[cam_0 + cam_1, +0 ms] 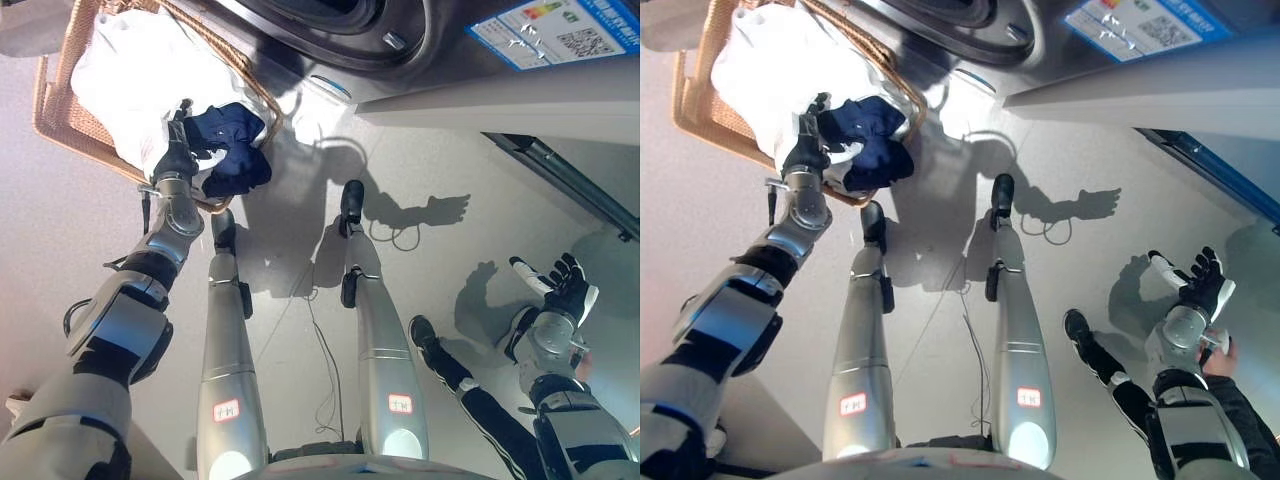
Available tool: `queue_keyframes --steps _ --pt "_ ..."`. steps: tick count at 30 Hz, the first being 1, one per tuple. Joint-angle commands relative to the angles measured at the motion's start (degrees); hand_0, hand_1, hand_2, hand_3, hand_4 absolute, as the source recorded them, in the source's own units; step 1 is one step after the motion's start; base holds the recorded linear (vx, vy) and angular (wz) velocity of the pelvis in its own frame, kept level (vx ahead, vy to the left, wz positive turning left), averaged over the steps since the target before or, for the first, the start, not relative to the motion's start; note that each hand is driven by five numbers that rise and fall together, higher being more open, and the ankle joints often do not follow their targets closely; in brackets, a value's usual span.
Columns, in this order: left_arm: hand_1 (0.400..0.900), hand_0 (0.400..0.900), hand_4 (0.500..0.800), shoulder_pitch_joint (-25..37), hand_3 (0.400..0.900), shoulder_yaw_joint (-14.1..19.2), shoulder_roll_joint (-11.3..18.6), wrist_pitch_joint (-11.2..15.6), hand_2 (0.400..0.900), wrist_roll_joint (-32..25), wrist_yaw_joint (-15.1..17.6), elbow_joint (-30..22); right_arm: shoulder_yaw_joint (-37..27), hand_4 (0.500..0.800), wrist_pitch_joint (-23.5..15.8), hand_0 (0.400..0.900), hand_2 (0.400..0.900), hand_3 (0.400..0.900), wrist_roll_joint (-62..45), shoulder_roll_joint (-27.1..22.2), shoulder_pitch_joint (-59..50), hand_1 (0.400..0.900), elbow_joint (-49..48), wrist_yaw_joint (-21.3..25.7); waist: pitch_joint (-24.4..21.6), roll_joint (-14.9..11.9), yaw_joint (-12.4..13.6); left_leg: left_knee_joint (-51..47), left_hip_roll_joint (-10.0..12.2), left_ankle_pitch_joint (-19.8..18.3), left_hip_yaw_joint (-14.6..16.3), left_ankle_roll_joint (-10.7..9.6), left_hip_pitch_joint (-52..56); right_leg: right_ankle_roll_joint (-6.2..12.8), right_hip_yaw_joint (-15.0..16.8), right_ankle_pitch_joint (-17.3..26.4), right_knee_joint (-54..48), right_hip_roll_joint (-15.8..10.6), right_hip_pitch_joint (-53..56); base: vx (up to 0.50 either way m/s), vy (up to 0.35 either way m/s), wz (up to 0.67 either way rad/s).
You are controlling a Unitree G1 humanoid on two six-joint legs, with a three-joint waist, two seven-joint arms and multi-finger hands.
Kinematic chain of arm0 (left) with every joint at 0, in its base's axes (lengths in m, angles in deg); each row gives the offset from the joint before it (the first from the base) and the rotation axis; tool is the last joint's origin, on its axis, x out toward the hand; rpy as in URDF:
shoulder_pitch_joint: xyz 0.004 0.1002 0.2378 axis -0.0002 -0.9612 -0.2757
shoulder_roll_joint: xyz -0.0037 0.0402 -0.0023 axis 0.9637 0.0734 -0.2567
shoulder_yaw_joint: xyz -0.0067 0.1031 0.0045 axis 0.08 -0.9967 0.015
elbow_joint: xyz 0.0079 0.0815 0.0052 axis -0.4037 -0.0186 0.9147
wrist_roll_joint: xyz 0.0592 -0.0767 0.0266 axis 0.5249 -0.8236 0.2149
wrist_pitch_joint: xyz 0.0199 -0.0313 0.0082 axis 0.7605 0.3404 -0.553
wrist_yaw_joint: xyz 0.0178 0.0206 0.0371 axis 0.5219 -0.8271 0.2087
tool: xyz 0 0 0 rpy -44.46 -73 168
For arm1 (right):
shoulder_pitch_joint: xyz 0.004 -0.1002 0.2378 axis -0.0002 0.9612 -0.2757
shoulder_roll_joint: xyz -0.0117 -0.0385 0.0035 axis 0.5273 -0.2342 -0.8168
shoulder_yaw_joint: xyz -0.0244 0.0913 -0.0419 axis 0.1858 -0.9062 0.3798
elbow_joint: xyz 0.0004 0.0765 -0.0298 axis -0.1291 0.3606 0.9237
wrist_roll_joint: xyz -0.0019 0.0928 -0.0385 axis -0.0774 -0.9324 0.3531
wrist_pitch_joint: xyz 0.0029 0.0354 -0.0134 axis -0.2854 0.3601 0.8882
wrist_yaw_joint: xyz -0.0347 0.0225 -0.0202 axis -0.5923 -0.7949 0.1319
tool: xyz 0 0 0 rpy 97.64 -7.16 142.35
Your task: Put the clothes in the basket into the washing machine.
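Left robot hand hovers open over navy garment in wicker basket; right robot hand hangs spread.

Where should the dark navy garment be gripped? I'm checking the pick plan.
Grip the bunched upper fold of the dark navy garment, coming from above on the left robot hand side; it lies crumpled on the white clothes near the woven wicker basket's front rim.

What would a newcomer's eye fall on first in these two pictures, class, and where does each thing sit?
First the wicker basket at upper left on the floor, heaped with white laundry, where the left hand reaches onto a dark navy garment at the basket's near edge. Then the washing machine along the top, and the right hand held out open at lower right.
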Motion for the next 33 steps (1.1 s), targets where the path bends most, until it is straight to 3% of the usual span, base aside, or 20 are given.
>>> queue_keyframes --steps 1,11,12,13,20,29,32,33 --pt "0.900 0.900 0.800 -0.1 0.900 1.4 1.9 1.0 0.900 1.8 2.8 1.7 -0.5 0.800 -2.6 0.900 0.900 0.900 -2.6 -6.3 8.0 0.900 -3.9 5.3 0.3 1.1 -1.2 -2.9 -6.5 0.1 1.2 9.3 -0.2 -0.64 -2.1 -3.4 4.8 5.4 -1.5 0.00 0.000 0.00" --pt "0.900 0.900 0.800 4.1 0.900 -1.9 4.1 -1.8 0.900 7.1 7.3 4.7 -0.5 0.800 -4.8 0.900 0.900 0.900 -0.6 -6.7 11.0 0.900 -10.6 7.6 0.4 -0.3 -3.0 3.1 -6.1 -2.3 0.7 9.6 -7.1 -0.85 -2.2 -5.0 9.0 5.9 -7.8 0.01 -0.005 -0.03" --pt "0.627 0.627 0.636 4.4 0.627 -2.4 4.1 -2.3 0.627 8.2 7.9 4.9 -0.4 0.800 -5.0 0.900 0.900 0.900 -0.3 -6.9 11.0 0.900 -11.2 7.9 0.3 -0.1 -2.6 4.0 -5.6 -4.5 0.3 9.5 -6.8 -0.38 -2.2 -6.7 9.8 6.5 -7.7 0.10 -0.026 -0.12" --pt "0.408 0.408 0.505 4.7 0.408 -2.6 4.2 -2.7 0.408 8.9 8.3 5.1 -0.3 0.800 -5.1 0.900 0.900 0.900 -0.1 -6.8 11.2 0.900 -11.5 8.0 0.3 -0.1 -2.7 4.2 -5.6 -4.6 0.3 9.5 -7.3 -0.32 -2.3 -6.7 10.0 6.5 -8.1 0.10 -0.022 -0.11" --pt "0.400 0.400 0.500 5.7 0.400 -3.7 3.8 -3.8 0.400 11.2 9.5 5.1 -0.2 0.800 -5.8 0.900 0.900 0.900 0.4 -6.6 11.9 0.900 -13.3 8.5 -0.1 -0.3 -3.1 4.3 -5.7 -4.9 0.5 9.8 -8.8 -0.39 -2.5 -7.2 10.6 6.6 -9.8 0.00 0.000 0.00" --pt "0.400 0.400 0.500 3.5 0.400 -2.2 3.2 -3.3 0.400 10.4 8.3 5.3 0.5 0.800 -5.0 0.900 0.900 0.900 1.1 -5.3 11.3 0.900 -13.1 7.8 -1.6 0.6 -2.8 3.5 -6.2 -5.3 1.4 10.3 -6.5 -0.82 -2.3 -7.8 10.2 6.5 -8.1 0.02 0.009 0.01" --pt "0.400 0.400 0.500 2.7 0.400 -1.6 2.6 -3.2 0.400 10.1 7.6 5.3 1.0 0.800 -4.3 0.900 0.900 0.900 1.5 -5.3 10.7 0.900 -12.3 7.3 -2.0 0.9 -2.6 1.3 -6.3 -4.8 1.7 10.1 -3.5 -0.92 -2.0 -7.9 9.2 6.3 -5.7 0.02 0.017 0.06" --pt "0.400 0.400 0.500 2.6 0.400 -1.2 2.6 -3.0 0.400 9.7 7.3 5.3 1.1 0.800 -4.1 0.900 0.900 0.900 1.4 -5.3 10.4 0.900 -11.9 7.0 -1.9 0.8 -3.0 0.2 -7.0 -2.5 2.2 10.2 -3.1 -1.29 -2.1 -6.0 8.3 5.7 -5.4 -0.04 0.017 0.12"
